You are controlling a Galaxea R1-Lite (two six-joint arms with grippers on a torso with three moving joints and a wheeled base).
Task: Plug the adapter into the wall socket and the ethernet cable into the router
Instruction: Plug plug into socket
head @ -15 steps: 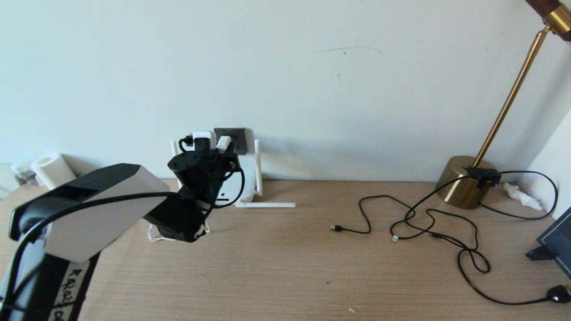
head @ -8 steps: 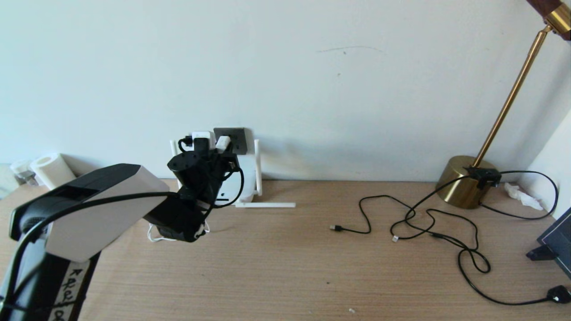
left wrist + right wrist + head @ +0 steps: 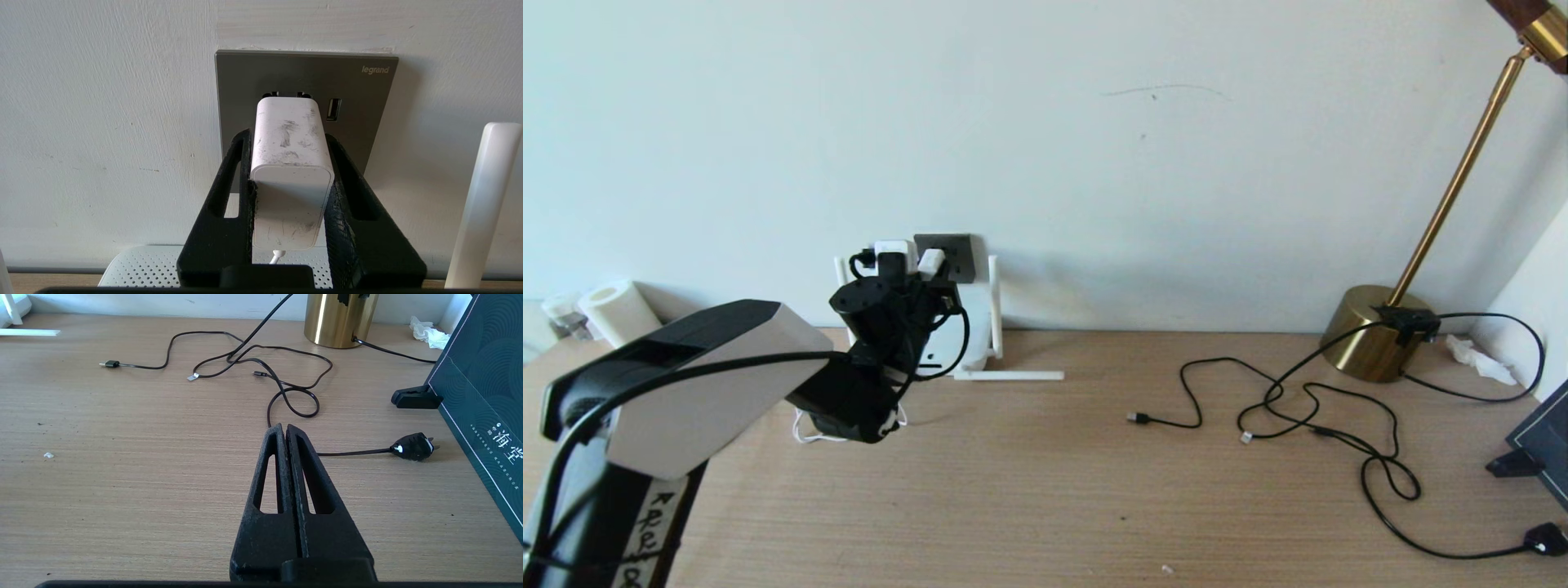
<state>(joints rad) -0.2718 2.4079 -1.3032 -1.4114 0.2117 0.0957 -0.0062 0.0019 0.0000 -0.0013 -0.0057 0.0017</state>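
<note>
Your left claw (image 3: pixel 292 179) is clamped on the adapter (image 3: pixel 291 163), one finger on each flat side, so the block sits square to the wall socket (image 3: pixel 359 118) and its front end points at the pin holes near the plate's top. In the left wrist view the adapter's nose is at the plate, centre of frame; whether the pins are fully seated you cannot tell from here. Its thin white cord hangs out of the underside, free between the fingers, which keeps it from being pinched.

The router (image 3: pixel 135 265) lies just below, at the bottom of that view, with one antenna (image 3: pixel 482 204) upright at the right edge. That is why you approach from above it.

In the head view this all sits left of centre, against the wall, above the bench (image 3: pixel 1045 490).

Your right claw (image 3: pixel 288 457) is closed on nothing, hovering over the bench near thin black cords (image 3: pixel 245 363). I can't pick out the ethernet cable with confidence.
</note>
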